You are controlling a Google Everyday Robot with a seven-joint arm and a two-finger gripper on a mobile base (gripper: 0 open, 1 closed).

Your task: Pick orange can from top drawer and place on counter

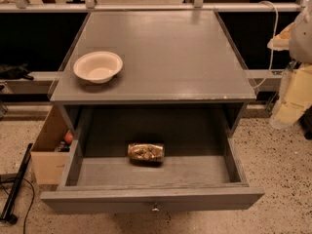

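Note:
The orange can [146, 152] lies on its side in the middle of the open top drawer [151, 199], which is pulled out toward me with its small metal knob [155, 208] at the front. The grey counter [165, 52] is above it. My gripper [291, 99] hangs at the right edge of the view, beside the counter's right side, above the floor and far from the can. It holds nothing that I can see.
A cream bowl [98, 67] sits on the counter's front left. A cardboard box [50, 147] with small items stands on the floor left of the drawer. A black pole [14, 186] and a cable lie at the lower left. A railing runs behind the counter.

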